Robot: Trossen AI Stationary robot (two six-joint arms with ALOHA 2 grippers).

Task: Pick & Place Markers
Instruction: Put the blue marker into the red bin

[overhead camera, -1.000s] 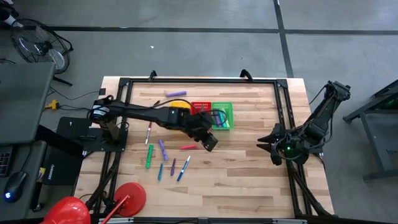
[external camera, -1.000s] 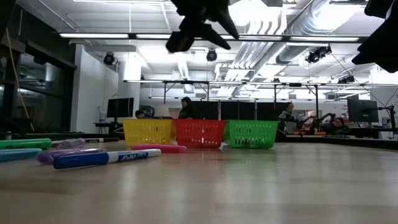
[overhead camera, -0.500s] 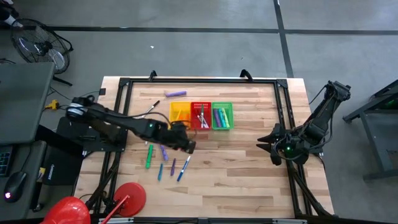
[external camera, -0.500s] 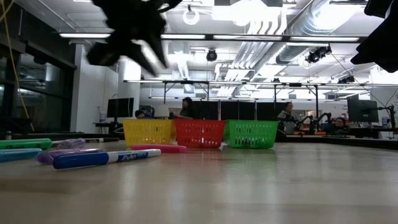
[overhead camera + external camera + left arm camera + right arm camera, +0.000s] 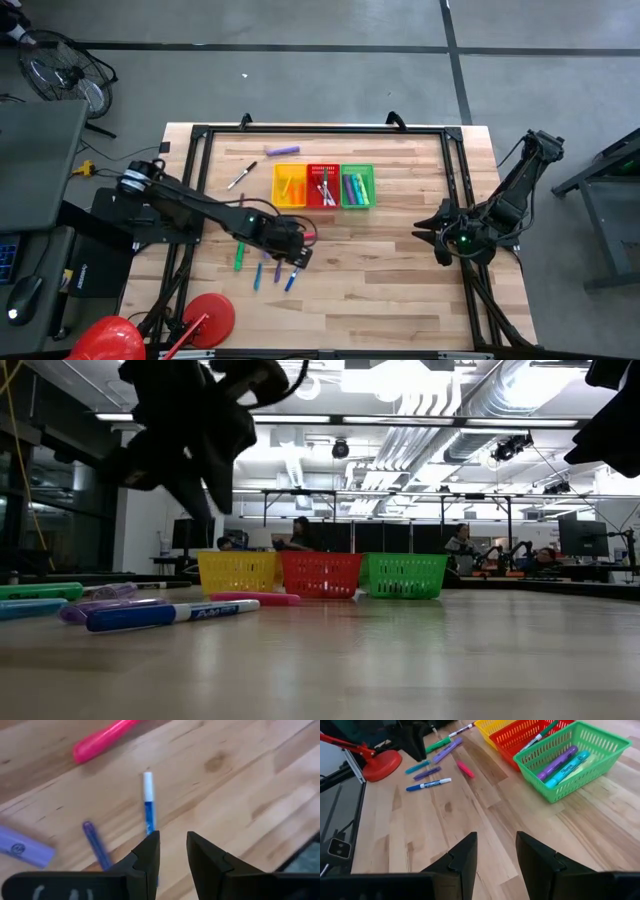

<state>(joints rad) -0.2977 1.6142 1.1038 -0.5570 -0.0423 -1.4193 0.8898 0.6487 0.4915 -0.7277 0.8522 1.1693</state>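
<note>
Several markers lie on the wooden table: a blue one with a white cap [image 5: 148, 802], a pink one [image 5: 102, 740], a dark purple one [image 5: 95, 842] and a lavender one [image 5: 25, 851]. More lie apart, a green one [image 5: 240, 255] and a purple one [image 5: 283, 150]. My left gripper [image 5: 297, 255] hovers open some way above the blue marker's far end, touching nothing; in the low view it hangs above the table [image 5: 190, 480]. My right gripper [image 5: 495, 845] waits open at the table's right side [image 5: 428, 232].
Yellow [image 5: 289, 186], red [image 5: 323, 186] and green [image 5: 357, 187] mesh baskets stand in a row at the table's far middle, with markers inside. A black frame rail [image 5: 320, 129] runs round the table. A red round object [image 5: 205, 315] sits at the near left corner.
My left gripper has swung from beside the baskets toward the table's left and near edge and has come down, ending over the blue marker among the loose ones. The right arm has kept still.
</note>
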